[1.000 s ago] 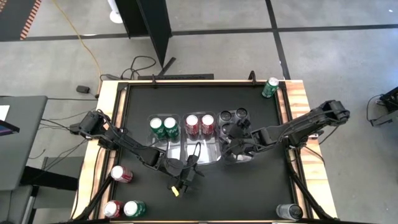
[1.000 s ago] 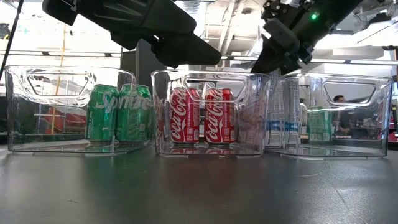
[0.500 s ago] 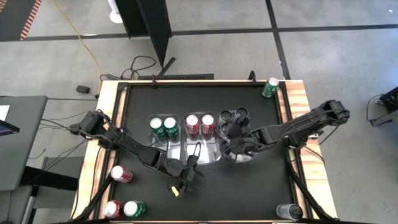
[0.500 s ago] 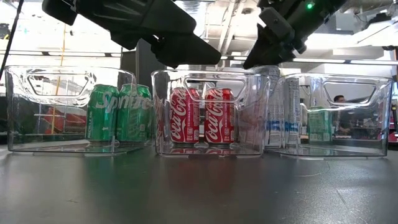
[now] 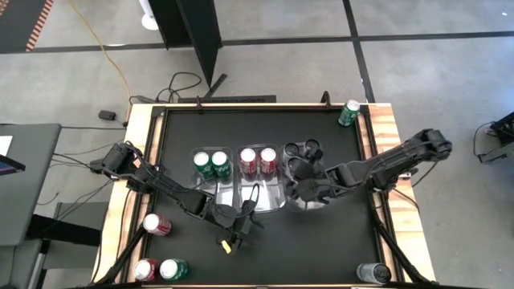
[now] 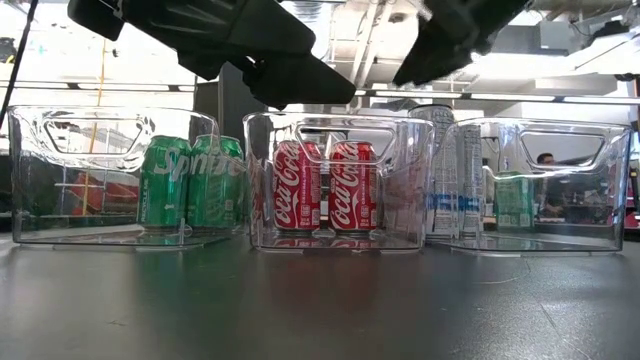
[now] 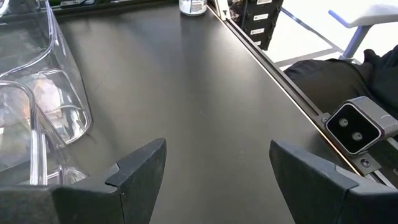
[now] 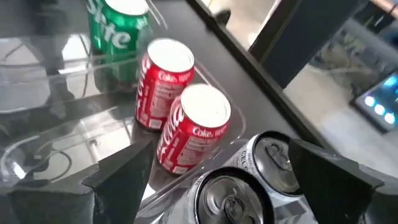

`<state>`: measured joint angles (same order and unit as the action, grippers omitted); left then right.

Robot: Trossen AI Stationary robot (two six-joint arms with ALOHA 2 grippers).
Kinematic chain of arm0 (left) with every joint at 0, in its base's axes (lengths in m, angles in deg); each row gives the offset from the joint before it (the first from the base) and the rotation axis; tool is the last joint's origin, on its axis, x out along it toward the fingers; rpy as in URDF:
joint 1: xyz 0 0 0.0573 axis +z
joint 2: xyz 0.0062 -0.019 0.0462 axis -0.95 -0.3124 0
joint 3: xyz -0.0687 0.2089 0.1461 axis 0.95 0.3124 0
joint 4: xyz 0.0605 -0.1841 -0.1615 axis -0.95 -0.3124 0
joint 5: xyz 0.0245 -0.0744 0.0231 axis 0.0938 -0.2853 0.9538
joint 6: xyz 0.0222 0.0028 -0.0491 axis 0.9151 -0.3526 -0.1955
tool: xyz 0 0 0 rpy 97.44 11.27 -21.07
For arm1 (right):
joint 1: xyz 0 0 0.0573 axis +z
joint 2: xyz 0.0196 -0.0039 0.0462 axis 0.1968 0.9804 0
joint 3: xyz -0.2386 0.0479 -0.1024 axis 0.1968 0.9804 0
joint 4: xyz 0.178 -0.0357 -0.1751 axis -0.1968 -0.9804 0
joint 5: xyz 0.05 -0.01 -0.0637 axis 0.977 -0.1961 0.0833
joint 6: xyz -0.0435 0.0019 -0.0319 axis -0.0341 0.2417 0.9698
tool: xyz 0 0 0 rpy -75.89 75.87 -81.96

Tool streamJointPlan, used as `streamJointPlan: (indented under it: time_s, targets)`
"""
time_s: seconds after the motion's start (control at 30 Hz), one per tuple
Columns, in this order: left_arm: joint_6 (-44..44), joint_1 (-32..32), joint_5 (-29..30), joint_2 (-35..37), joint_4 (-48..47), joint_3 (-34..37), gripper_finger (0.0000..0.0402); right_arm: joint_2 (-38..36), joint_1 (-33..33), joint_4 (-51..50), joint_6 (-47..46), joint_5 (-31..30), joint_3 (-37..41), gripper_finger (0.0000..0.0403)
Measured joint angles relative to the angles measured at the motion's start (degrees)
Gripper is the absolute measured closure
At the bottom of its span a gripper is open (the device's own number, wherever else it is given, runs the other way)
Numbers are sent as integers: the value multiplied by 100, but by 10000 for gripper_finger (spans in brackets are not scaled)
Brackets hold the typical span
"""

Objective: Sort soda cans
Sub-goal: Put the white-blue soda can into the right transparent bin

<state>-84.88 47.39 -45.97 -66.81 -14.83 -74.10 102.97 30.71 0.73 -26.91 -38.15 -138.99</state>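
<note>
Three clear trays stand side by side mid-table. The left tray (image 5: 207, 186) holds two green cans (image 5: 210, 164). The middle tray (image 5: 259, 193) holds two red cans (image 5: 258, 161), which also show in the right wrist view (image 8: 186, 118). The right tray (image 6: 600, 180) holds three silver cans (image 5: 299, 154), standing upright. My right gripper (image 8: 224, 180) is open and empty just above the silver cans (image 8: 273, 155), its fingers wide apart. My left gripper (image 7: 214, 168) is open and empty over bare table in front of the trays (image 5: 245, 218).
Loose cans stand at the table's edges: a green one (image 5: 349, 112) at the far right corner, a silver one (image 5: 373, 273) at the near right, a red one (image 5: 157, 225) on the left rim, and a red and a green one (image 5: 159, 270) at the near left.
My right gripper has gone up and a little toward the table's near edge, away from the silver cans in the right tray. One silver can's top, hidden under the gripper before, now shows standing in the tray.
</note>
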Motion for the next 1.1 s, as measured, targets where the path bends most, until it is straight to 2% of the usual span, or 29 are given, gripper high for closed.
streamJointPlan:
  time_s: [0.17,0.4,0.6,0.8,0.97,1.03,1.1]
  targets:
    - [-28,0,1,0,-49,0,120,-461,384,-34,284,-141,-36,19]
    - [-45,-2,1,0,-81,0,120,-1363,1173,-883,7,-78,-39,28]
    - [-26,0,76,0,-38,0,120,-1921,1960,-1692,-575,430,-39,30]
    - [80,4,161,0,301,0,120,-2041,2594,-1964,-884,567,-39,30]
    - [85,44,177,0,463,0,120,-1923,2849,-1970,-783,610,-39,30]
    - [80,65,179,0,546,0,120,-1905,2852,-1996,-979,1138,-39,30]
    - [79,76,181,0,567,0,120,-1904,2810,-2145,-1424,2011,-39,30]
